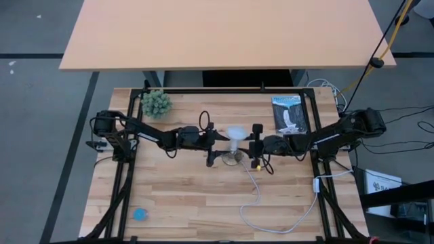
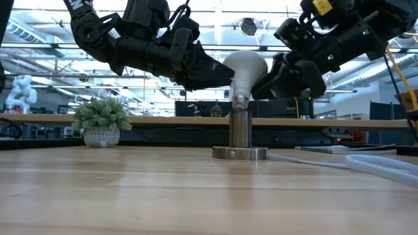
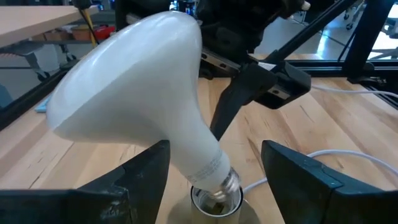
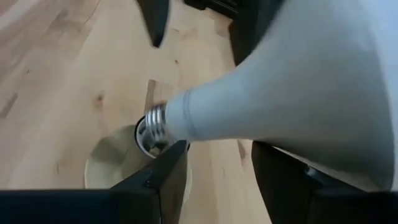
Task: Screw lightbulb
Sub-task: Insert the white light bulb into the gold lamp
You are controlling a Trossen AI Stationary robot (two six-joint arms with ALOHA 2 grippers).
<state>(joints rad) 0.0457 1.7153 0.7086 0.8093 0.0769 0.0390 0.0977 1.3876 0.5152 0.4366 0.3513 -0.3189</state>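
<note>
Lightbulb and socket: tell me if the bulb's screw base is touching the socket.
Touching. The left wrist view shows the lightbulb tilted, its threaded base resting in the mouth of the socket; the low view shows no gap either.

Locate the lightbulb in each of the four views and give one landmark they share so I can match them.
High view: lightbulb at table centre, between both arms.
Low view: lightbulb at centre, standing in the socket.
Left wrist view: lightbulb fills left and centre, tilted.
Right wrist view: lightbulb fills the right, base toward the left.
Shared landmark: the metal socket under the bulb's base.
</note>
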